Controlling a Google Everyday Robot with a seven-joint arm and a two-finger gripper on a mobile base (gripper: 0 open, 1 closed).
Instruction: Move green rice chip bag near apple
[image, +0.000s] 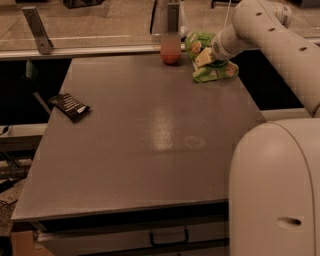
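Observation:
The green rice chip bag (214, 71) lies crumpled at the far right of the grey table (150, 140), with part of it standing up behind the arm (198, 40). The red-orange apple (170, 54) sits at the table's far edge, a short gap to the left of the bag. My gripper (205, 57) is at the end of the white arm coming from the upper right. It is down on the bag, in the middle of it, and hides part of the bag.
A small flat black packet (70, 105) lies near the table's left edge. A glass rail with a metal post (169, 17) runs along the far edge just behind the apple. My white body (275, 185) fills the lower right.

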